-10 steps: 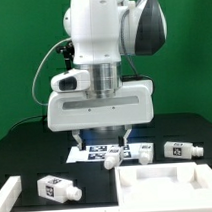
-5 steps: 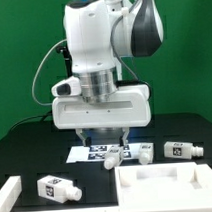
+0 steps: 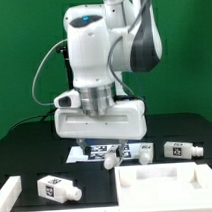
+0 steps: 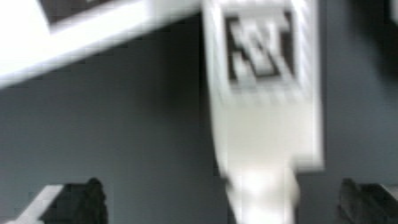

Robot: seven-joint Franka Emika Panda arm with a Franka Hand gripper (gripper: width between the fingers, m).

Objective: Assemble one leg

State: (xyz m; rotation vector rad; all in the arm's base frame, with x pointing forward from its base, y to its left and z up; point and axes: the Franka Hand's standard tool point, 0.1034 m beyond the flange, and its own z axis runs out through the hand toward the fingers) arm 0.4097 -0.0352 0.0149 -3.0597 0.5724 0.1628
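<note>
Several white legs with black-and-white tags lie on the black table. One leg [image 3: 114, 157] lies just below my gripper [image 3: 105, 148], by the marker board [image 3: 94, 151]. Others lie at the middle [image 3: 142, 152], the exterior view's right [image 3: 180, 149] and the front left [image 3: 56, 188]. In the blurred wrist view a leg [image 4: 267, 95] lies lengthwise between my two dark fingertips [image 4: 71, 203]. My gripper [image 4: 222, 205] is open, its jaws standing wide on either side of the leg's narrow end and not touching it.
The large white rimmed tabletop piece [image 3: 170, 186] lies at the front right. A white bar [image 3: 8, 191] lies at the front left. A pale blurred board edge [image 4: 71, 45] shows in the wrist view.
The arm has come down and its hand has turned, bringing the open gripper closer to the leg by the marker board. The legs have not moved.
</note>
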